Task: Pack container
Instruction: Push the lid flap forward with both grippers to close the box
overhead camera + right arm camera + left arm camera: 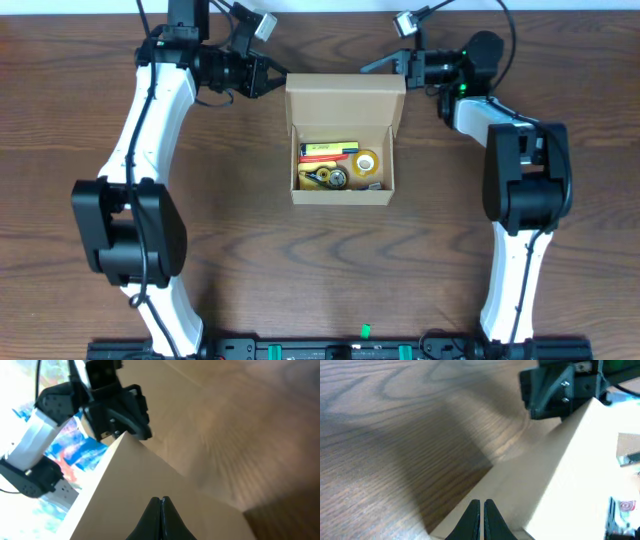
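**Cardboard container (pixel 340 198), small and tan, open on brown wooden desk (pixel 240 215)**

It sits mid-desk, hinged flap (pixel 345 95) raised at the rear, stationery (pixel 340 166) inside. Likely light, stiff but easily creased; best held by the flap's free edge. Both closed on nothing, the left end effector (pixel 268 75) and right end effector (pixel 388 66) apparently touch the flap's corners.

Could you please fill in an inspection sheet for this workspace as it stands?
Surface: brown wood-grain table.
Job's things: container open, flap lid raised at the far side; yellow tape roll and other small items inside.
Clutter: nothing seen.
Grippers: left gripper and right gripper, jaws shut, at the flap's two far corners.
Cables: black cables loop off both wrists.
Surroundings: black rail along the near edge.
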{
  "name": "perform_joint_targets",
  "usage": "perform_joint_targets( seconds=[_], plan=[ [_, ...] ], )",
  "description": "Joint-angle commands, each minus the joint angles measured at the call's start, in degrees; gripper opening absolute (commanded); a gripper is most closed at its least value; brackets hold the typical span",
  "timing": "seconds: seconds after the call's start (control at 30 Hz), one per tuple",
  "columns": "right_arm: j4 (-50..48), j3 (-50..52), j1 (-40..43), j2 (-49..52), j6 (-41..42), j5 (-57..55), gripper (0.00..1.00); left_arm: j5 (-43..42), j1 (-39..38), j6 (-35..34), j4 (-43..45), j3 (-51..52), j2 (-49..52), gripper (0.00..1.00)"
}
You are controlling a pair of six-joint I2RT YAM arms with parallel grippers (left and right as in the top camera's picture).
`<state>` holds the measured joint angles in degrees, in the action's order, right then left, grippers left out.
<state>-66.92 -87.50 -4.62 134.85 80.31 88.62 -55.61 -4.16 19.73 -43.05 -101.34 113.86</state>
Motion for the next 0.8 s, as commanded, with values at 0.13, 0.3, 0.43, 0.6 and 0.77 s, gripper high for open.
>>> perform_joint_targets(
  seconds=[0.13, 0.3, 0.43, 0.6, 0.77],
  plan=[
    [-0.2, -0.6, -3.8, 0.1, 9.3, 0.8, 0.02, 0.5, 0.1, 9.9, -6.0, -0.7, -3.2, 0.06],
    [-0.2, -0.6, -3.9, 0.1, 11.4, 0.8, 0.01, 0.7, 0.0, 13.7, -10.1, -0.7, -3.2, 0.06],
    [-0.2, -0.6, -2.6, 0.1, 11.4, 0.8, 0.02, 0.7, 0.0, 17.1, -14.3, -0.7, -3.2, 0.06],
    [-4.0, -0.6, -0.1, 0.1, 11.4, 0.8, 0.01, 0.7, 0.0, 21.9, -20.3, -0.7, -3.2, 0.06],
    [-16.8, -0.6, 2.0, 0.1, 19.4, 0.8, 0.01, 0.7, -1.7, 27.1, -26.4, -0.7, -3.2, 0.06]
  ],
)
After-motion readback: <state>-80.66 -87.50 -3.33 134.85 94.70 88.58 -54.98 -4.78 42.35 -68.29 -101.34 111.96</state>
